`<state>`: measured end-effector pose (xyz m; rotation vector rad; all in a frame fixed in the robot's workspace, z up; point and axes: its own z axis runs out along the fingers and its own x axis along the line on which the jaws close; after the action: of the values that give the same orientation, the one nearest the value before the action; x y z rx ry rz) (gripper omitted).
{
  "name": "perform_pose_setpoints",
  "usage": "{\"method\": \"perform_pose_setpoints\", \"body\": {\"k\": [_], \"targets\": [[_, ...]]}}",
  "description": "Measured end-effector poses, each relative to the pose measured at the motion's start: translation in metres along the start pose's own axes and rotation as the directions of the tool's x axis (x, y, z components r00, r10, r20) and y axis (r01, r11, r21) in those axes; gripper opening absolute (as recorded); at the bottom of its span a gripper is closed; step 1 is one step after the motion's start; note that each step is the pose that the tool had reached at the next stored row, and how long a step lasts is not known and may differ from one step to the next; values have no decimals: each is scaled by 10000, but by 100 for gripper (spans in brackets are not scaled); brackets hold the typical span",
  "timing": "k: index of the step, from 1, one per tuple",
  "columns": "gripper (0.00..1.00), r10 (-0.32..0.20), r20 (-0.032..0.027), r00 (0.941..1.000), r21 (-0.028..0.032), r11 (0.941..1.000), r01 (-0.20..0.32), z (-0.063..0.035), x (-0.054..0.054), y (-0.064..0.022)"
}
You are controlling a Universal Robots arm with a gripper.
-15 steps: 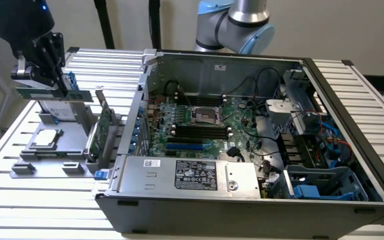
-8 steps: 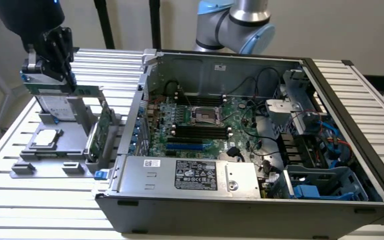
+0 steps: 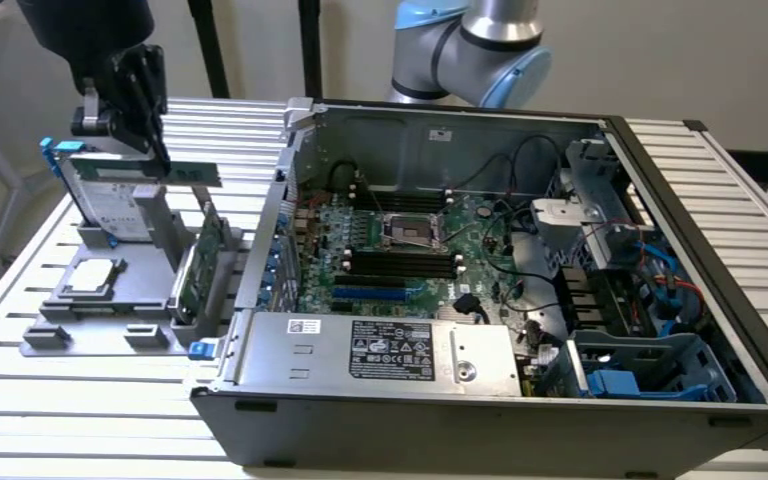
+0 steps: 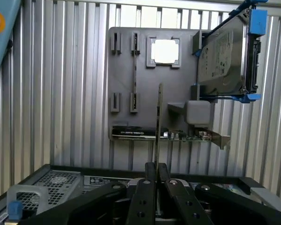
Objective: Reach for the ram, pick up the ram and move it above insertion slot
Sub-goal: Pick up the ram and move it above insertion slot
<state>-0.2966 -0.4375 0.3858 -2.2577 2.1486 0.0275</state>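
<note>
Above the grey holder tray (image 3: 104, 300), at the exterior view's left, the tool (image 3: 144, 150) hangs in the air with the ram (image 3: 157, 172) between its fingers. The ram is a thin green stick; it lies level, lifted clear of the tray, and it sticks out from the tool toward the exterior view's right. In the wrist view the tool (image 4: 156, 176) is closed on the ram (image 4: 158, 122), which is seen edge-on as a narrow strip running away from the two black fingers (image 4: 147, 190).

On the tray, under the tool, a silver hard drive (image 3: 120, 205) with blue clips stands upright. Near it a square silver processor (image 3: 95, 274) lies flat, and a green expansion card (image 3: 197, 265) stands on its edge at the tray's right side, just beside the computer case (image 3: 491, 420).

The case is open and lies on the ribbed metal surface (image 3: 77, 400). Inside it, the motherboard (image 3: 398, 250) carries the black insertion slot (image 3: 404, 262), one of several parallel black slots, just nearer than the square processor socket (image 3: 411, 228). A shorter blue slot (image 3: 377, 294) lies nearer still. The ram is well apart from these slots, on the other side of the case wall. The blue-and-grey arm joint (image 3: 471, 50) is visible behind the far side of the case.
</note>
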Motion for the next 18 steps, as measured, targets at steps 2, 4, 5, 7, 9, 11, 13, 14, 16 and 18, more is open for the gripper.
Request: {"method": "perform_pose_setpoints", "body": {"k": [2, 4, 5, 7, 9, 11, 13, 14, 16, 18], "targets": [[14, 0, 41, 10000, 2, 10000, 0, -3, -8, -51], [14, 0, 75, 10000, 3, 10000, 0, -6, -15, -104], [14, 0, 91, 10000, 4, 10000, 0, -7, -19, -131], [14, 1, 123, 9999, 6, 10000, -1, -10, -26, -184], [14, 1, 152, 9999, 7, 10000, -1, -13, -33, -238], [14, 1, 183, 9998, 9, 10000, -1, -16, -40, -294], [14, 0, 209, 9998, 10, 10000, -1, -20, -47, -348], [14, 0, 219, 9998, 10, 10000, 0, -22, -50, -375], [14, 1, 240, 9997, 12, 10000, -1, -25, -57, -430], [14, 2, 262, 9997, 13, 10000, -2, -29, -64, -489]]}}
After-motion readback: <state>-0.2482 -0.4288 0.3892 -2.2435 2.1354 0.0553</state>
